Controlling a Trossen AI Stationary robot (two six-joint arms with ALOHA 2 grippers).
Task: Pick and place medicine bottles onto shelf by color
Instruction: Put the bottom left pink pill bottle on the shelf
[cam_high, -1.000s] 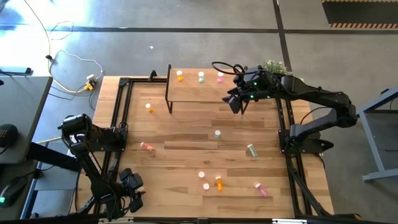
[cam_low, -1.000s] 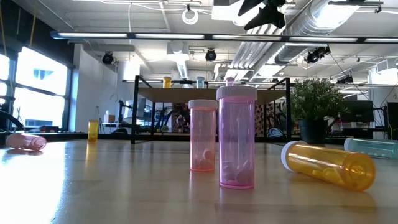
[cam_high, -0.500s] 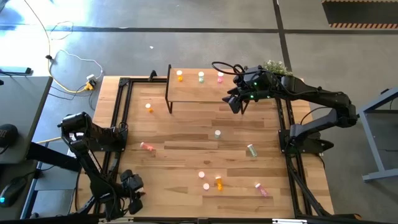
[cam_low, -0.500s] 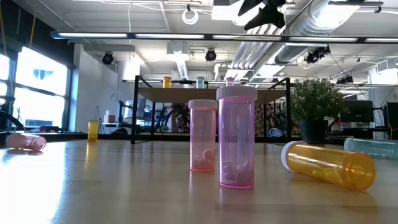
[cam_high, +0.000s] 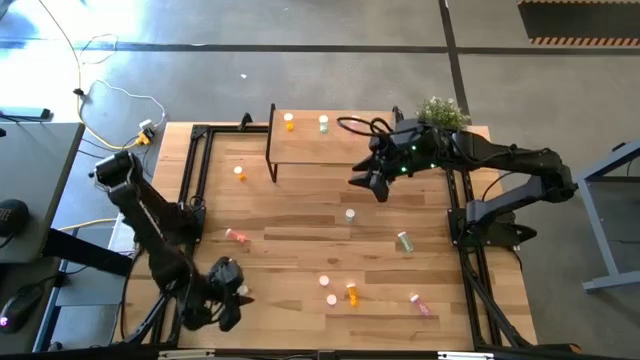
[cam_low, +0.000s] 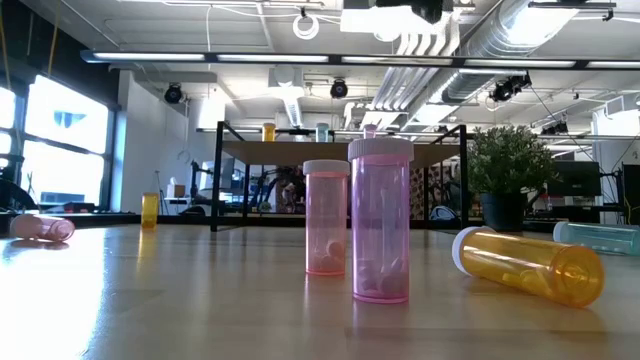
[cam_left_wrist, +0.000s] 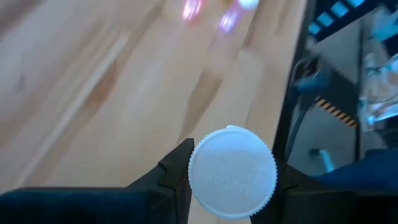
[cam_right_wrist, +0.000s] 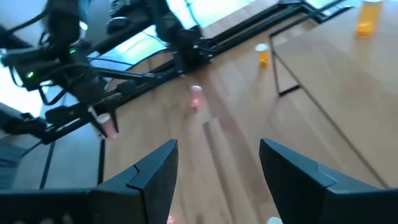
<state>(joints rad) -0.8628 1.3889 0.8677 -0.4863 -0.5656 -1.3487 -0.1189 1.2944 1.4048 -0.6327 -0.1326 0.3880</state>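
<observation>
Grippers first: your left gripper sits near the table's front-left corner, clamped on a pink bottle; the left wrist view shows its white cap pinched between the 2 dark fingers. Your right gripper hangs over the table just in front of the shelf, fingers spread apart with nothing between them.

On the shelf you can see 3 upright bottles along its back edge, an orange one, a green one and a pink one. Another orange bottle stands on the table just left of the shelf's black legs. A pink bottle lies on its side at the left of the table. Near the front edge, 2 pink bottles stand side by side, with an orange bottle lying beside them. A green bottle lies toward the right side.
</observation>
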